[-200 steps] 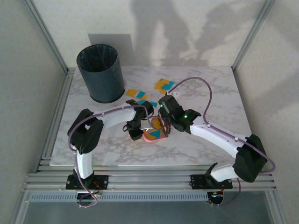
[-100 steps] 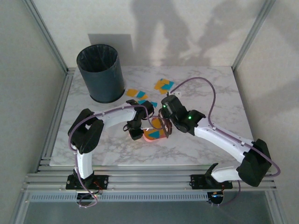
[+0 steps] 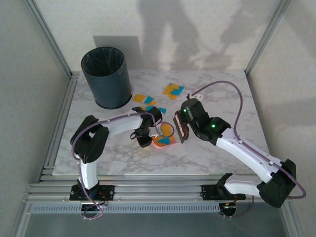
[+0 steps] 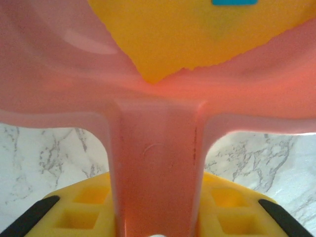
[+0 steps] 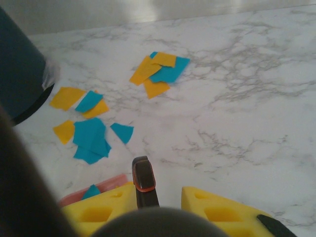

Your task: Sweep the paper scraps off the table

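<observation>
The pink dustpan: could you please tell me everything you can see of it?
The dustpan is glossy pink plastic: a shallow scoop with a flat handle, which the left gripper clamps between yellow pads. It is midway across the table, beside the dark brush held by the right gripper. An orange scrap and a teal scrap lie inside. Whether it rests on the surface is unclear.
</observation>
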Controlling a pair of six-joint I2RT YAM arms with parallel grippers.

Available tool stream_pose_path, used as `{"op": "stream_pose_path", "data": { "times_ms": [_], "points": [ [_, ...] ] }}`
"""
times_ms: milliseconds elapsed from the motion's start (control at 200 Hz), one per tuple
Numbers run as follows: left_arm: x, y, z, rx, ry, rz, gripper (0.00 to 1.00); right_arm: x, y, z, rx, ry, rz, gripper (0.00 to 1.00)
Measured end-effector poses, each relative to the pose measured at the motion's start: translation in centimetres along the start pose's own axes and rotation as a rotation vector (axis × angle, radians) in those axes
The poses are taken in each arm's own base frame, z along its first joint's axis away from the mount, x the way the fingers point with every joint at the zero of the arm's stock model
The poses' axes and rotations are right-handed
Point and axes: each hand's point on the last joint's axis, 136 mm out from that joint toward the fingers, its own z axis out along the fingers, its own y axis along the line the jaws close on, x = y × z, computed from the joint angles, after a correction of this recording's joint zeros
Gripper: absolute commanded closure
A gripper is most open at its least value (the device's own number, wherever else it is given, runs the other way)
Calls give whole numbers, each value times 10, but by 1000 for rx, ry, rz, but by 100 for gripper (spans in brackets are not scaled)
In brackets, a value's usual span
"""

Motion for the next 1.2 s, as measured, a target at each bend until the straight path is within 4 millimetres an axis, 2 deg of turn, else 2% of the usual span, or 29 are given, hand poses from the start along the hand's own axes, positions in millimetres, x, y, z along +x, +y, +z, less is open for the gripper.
{"op": "stream_pose_path", "data": {
  "times_ms": [160,290,441,671,841,1197],
  "points": [
    [-7,3,-4,-12,-62,-33,100,-10,-39,-7,66,-28,52,100],
    [-18,4,-8,-7,-122,-63,100,-8,-69,-9,131,-20,73,100],
    [-29,4,-12,3,-172,-93,100,0,-90,-9,169,-2,83,100],
    [-37,4,-15,22,-208,-134,100,5,-95,-9,175,9,72,100],
    [-49,12,-28,36,-270,-192,100,6,-95,-9,175,12,67,100],
    [-89,49,-98,1,-482,-277,100,10,-96,-7,178,21,64,100]
  ]
}}
